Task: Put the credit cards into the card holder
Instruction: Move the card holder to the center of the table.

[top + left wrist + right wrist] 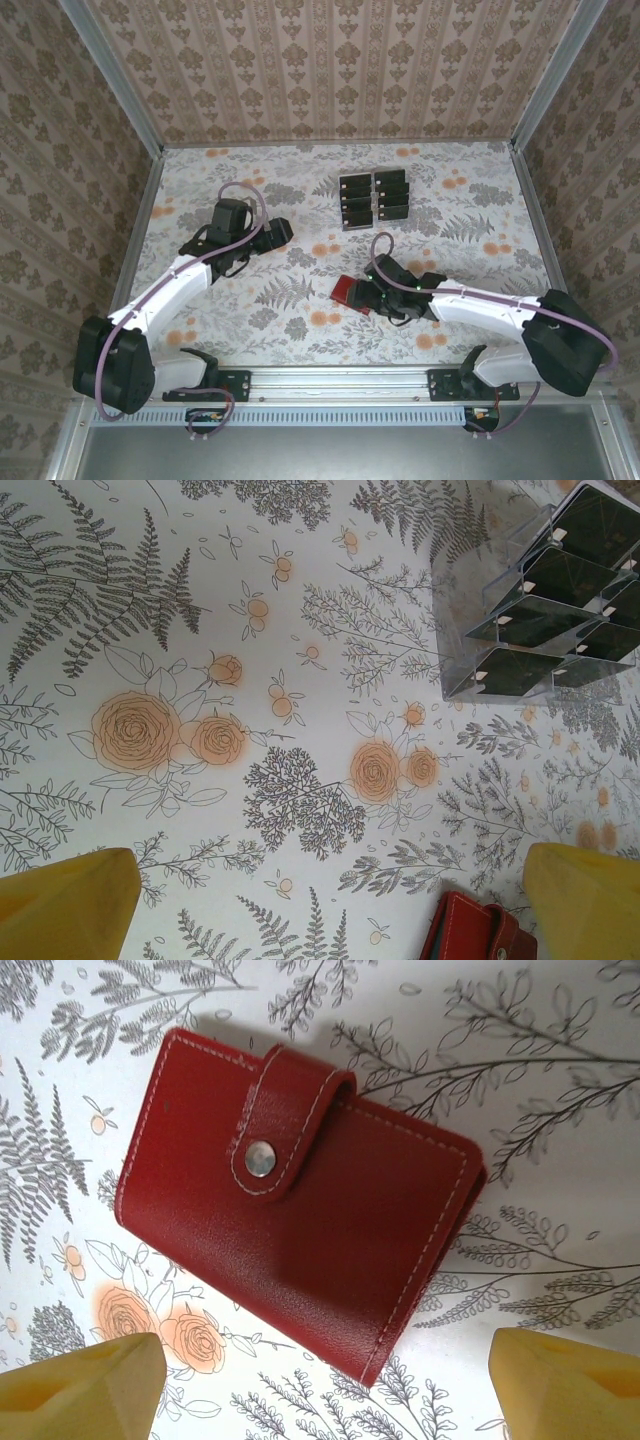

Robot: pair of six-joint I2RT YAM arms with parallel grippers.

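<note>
My right gripper [325,1388] hung, fingers apart, over the shut card holder [300,1220]; light, soft, slightly slick leather, I judged, best pinched across its stitched edges.

A worktop [250,330] covered in a pale print of grey ferns and orange roses carries a clear plastic tiered stand [452,620] toward its far middle, enclosed by walls [330,70] papered in a beige damask pattern, with metal corner posts [110,70] and a metal rail [340,383] along the near edge.
</note>
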